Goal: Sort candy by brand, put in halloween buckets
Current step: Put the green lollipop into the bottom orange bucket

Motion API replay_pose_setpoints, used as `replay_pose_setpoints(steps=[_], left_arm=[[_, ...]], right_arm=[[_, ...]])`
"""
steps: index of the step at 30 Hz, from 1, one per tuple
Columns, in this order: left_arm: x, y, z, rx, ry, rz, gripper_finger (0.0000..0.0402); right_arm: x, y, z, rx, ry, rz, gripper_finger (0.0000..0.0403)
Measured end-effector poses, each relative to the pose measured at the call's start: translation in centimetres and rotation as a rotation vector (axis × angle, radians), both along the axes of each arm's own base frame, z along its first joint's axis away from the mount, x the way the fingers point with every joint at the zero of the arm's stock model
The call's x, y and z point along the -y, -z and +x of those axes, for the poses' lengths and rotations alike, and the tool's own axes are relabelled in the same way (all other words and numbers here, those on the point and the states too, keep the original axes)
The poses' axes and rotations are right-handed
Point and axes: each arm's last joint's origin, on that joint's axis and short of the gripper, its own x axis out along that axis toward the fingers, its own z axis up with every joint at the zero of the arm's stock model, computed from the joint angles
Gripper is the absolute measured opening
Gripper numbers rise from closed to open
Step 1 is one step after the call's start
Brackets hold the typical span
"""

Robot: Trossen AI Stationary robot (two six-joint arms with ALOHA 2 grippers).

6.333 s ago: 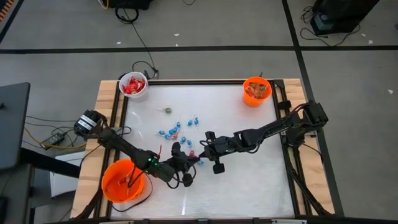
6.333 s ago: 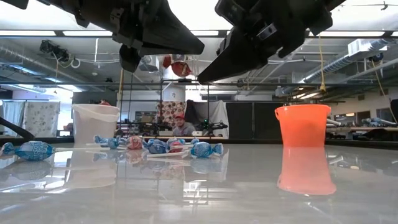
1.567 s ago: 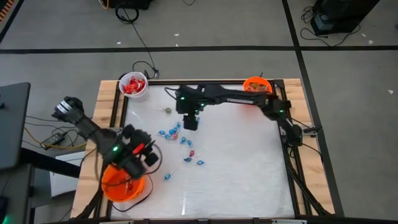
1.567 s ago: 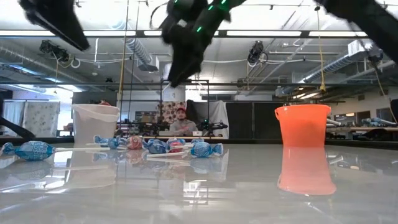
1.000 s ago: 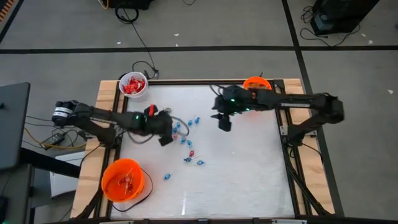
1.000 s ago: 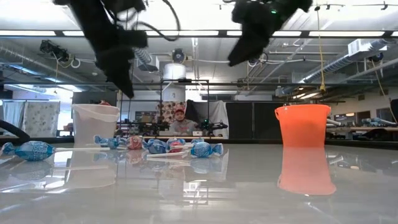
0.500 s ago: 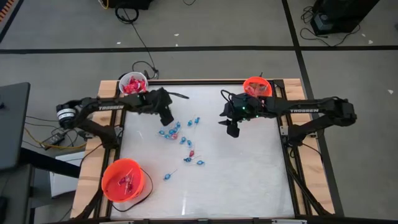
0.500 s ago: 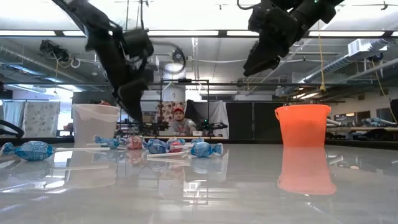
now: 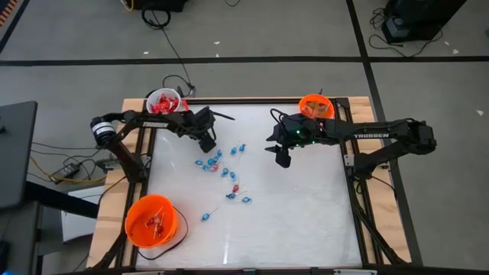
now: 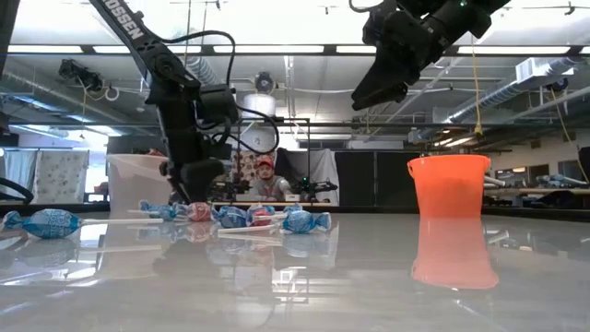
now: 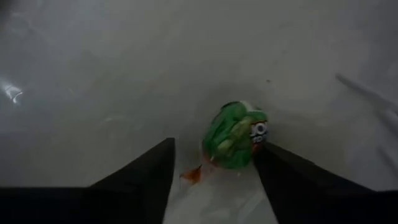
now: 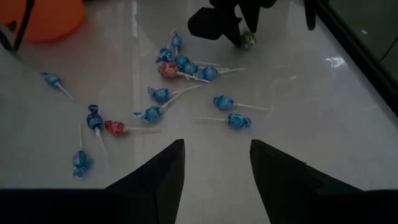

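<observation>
With my left gripper (image 11: 211, 163) spread wide and empty around it, I list one green lollipop (image 11: 235, 135): light, crinkly-wrapped, slippery, best pinched across its round head.

Table (image 9: 306, 229): filled the middle of the high view.
Buckets: one (image 9: 163, 104) sat at the table's upper left corner, one (image 9: 315, 111) at its upper right, one (image 9: 151, 221) at its lower left edge.
Loose candy (image 9: 225, 173): lay scattered left of centre.
Left gripper (image 9: 206, 143): was just above that scatter, straddling one lollipop (image 11: 234, 135).
Right gripper (image 9: 282, 158): hung right of centre, apart from the candy.
</observation>
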Motion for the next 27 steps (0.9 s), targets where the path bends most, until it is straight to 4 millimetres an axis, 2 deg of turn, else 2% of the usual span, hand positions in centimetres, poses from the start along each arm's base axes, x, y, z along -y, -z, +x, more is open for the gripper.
replay_pose_setpoints(steps=[9,12,16,21,27], left_arm=[[0.3,-0.1,0.2,0.049,0.034,-0.055,0.0057],[0.5,-0.3,0.4,0.044,0.039,-0.061,0.0019],[0.8,-1.2,1.0,0.012,0.053,-0.084,0.0012],[2.2,-3.1,2.1,-0.057,0.057,-0.087,0.0022],[6.1,-8.0,3.0,-0.057,0.12,-0.048,0.0018]], right_arm=[[0.0,0.2,-0.1,-0.015,-0.039,-0.052,0.0193],[0.0,0.9,-0.1,-0.008,-0.032,-0.067,0.0193],[0.1,2.7,-0.2,0.049,0.014,-0.041,0.0193],[-0.6,6.3,-0.7,0.08,0.011,-0.033,0.0193],[-2.4,9.5,-1.4,0.064,0.038,0.028,0.0189]])
